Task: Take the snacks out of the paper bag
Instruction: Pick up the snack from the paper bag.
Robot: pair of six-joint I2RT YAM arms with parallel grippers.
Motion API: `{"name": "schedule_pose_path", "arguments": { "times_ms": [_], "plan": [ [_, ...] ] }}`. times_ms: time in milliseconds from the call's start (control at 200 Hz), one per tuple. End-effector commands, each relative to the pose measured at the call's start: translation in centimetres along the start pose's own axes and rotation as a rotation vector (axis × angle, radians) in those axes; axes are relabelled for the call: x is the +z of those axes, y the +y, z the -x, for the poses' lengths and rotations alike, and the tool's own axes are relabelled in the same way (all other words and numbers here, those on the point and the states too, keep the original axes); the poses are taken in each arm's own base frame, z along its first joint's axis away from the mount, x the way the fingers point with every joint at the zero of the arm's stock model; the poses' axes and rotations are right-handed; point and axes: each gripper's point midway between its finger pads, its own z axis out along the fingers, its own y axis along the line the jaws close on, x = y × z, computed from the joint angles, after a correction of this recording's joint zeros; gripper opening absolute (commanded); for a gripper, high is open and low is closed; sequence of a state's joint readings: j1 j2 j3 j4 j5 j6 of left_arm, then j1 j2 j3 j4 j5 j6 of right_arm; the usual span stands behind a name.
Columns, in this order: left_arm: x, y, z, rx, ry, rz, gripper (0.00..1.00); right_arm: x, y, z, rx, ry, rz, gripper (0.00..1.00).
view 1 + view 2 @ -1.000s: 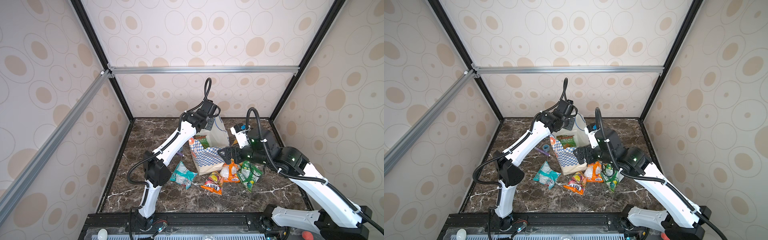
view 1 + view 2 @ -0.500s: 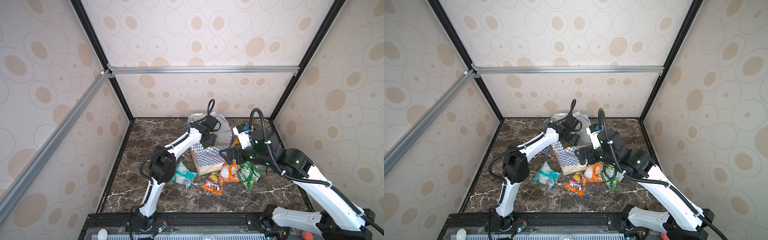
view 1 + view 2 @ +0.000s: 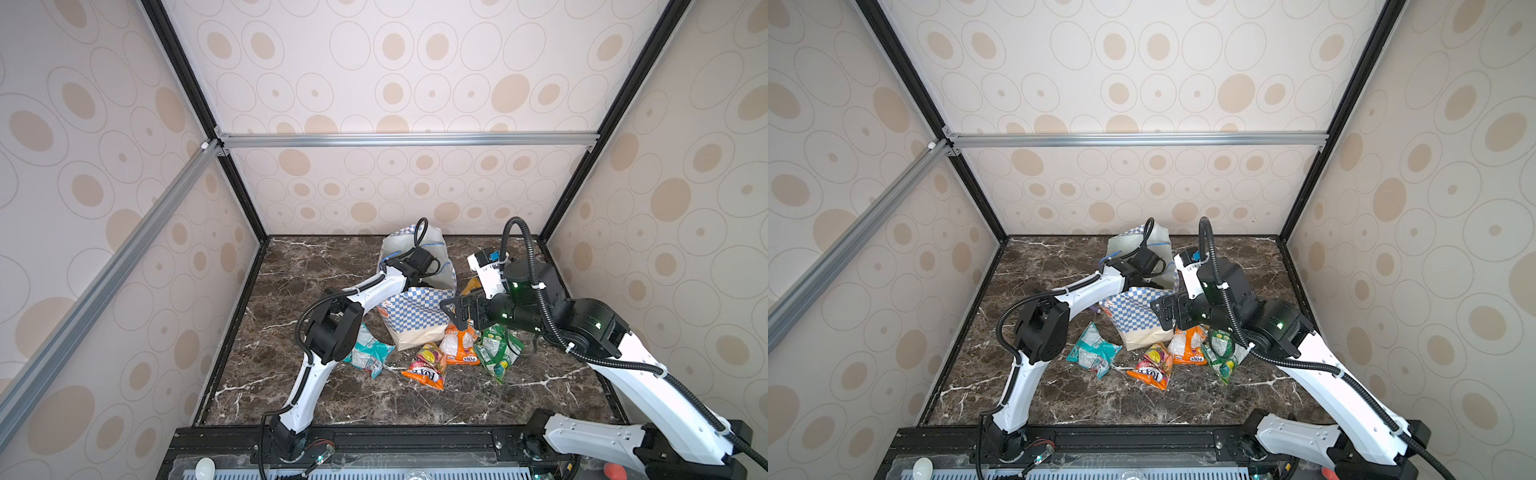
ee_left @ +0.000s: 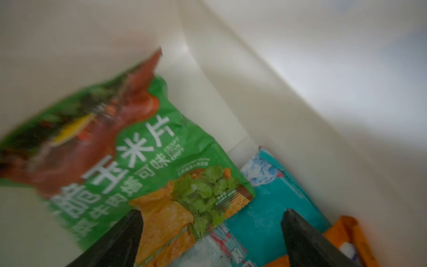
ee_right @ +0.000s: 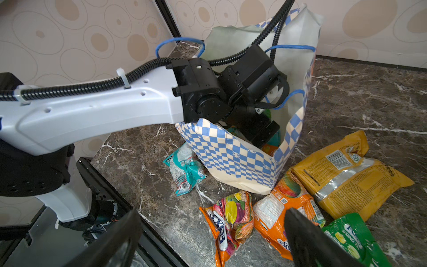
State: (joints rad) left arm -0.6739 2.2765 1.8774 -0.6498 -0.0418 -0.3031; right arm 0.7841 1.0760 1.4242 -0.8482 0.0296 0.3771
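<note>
Paper bag (image 3: 415, 316) stands upright, mouth open, at the back middle of the marble tabletop (image 3: 332, 399). Its blue cord handles (image 5: 180, 44) flop over the rim. Left arm reaches down through the mouth. In both top views its wrist is inside and the gripper is hidden by the bag wall.

Left gripper (image 4: 212, 212), seen from its own wrist camera: fingers wide apart, nothing between them, hanging just above the contents. Inside the bag:
- a green chip packet (image 4: 138, 150) leaning on the white wall
- a teal packet (image 4: 272, 208) partly under it
- an orange packet (image 4: 346, 233) at the edge (only a corner shows)

Right gripper (image 5: 213, 212): fingers also spread, holding nothing, hovering beside the bag's right side over the packets lying there.

On the tabletop, outside the bag:
- a crumpled teal packet (image 3: 368, 353) to the bag's left, by the left arm's elbow
- a multicoloured orange packet (image 3: 426, 368) in front
- an orange-and-white packet (image 3: 457, 349) beside that one, against the bag's foot
- a second green packet (image 3: 496, 351) just right of those
- a yellow packet (image 5: 346, 173) flat beside the bag's right wall
</note>
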Motion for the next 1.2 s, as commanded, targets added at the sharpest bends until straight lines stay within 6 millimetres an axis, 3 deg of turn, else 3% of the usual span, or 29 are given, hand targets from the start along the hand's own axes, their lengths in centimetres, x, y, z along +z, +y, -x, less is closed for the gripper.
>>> {"name": "schedule_pose_path", "arguments": {
  "times_ms": [0,370,615,890,1195],
  "plan": [
    [2.6,0.3,-2.8,-0.002,0.083,0.006,0.95,0.2,-0.3,-0.3,0.003,0.008,-0.013,1.0],
    [6.3,0.9,-7.5,0.053,0.227,0.031,0.92,0.5,0.0,0.0,0.004,0.011,0.001,1.0],
    [7.8,0.3,-9.6,0.043,0.289,-0.002,0.81,0.4,0.0,0.1,0.003,0.009,-0.001,1.0],
    [5.1,0.4,-6.6,0.042,0.217,0.01,0.42,0.6,0.0,0.0,0.002,0.011,-0.002,1.0],
    [1.2,0.4,-2.4,0.033,0.108,0.014,0.08,0.5,-0.1,-0.2,0.005,0.015,-0.006,1.0]
  ]
}}
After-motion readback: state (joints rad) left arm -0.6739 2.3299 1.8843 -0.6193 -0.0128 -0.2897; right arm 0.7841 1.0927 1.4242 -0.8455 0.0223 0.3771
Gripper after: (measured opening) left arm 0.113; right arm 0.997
